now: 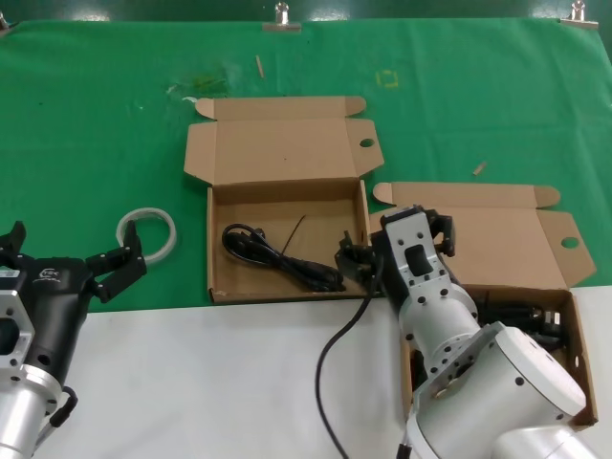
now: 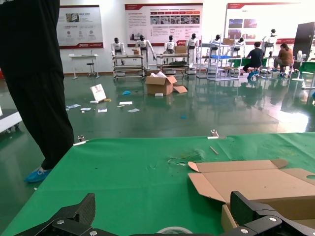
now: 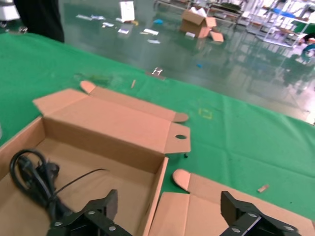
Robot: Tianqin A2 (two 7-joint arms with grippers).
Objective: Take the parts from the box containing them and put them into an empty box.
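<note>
Two open brown boxes lie on the green cloth. The centre box (image 1: 287,206) holds a black power cord (image 1: 277,256), also in the right wrist view (image 3: 32,174). The right box (image 1: 502,239) lies partly under my right arm, and a black cord (image 1: 531,316) shows in its tray. My right gripper (image 1: 397,244) is open and empty and hovers over the gap between the two boxes, above the centre box's right wall (image 3: 157,191). My left gripper (image 1: 67,253) is open and empty at the left, just short of the white ring (image 1: 148,234).
A thin black cable (image 1: 339,354) hangs from my right arm across the white table front. Small scraps (image 1: 258,65) lie on the cloth at the back. The centre box's lid (image 2: 256,182) stands right of my left gripper (image 2: 165,216). A person (image 2: 39,73) stands beyond the table.
</note>
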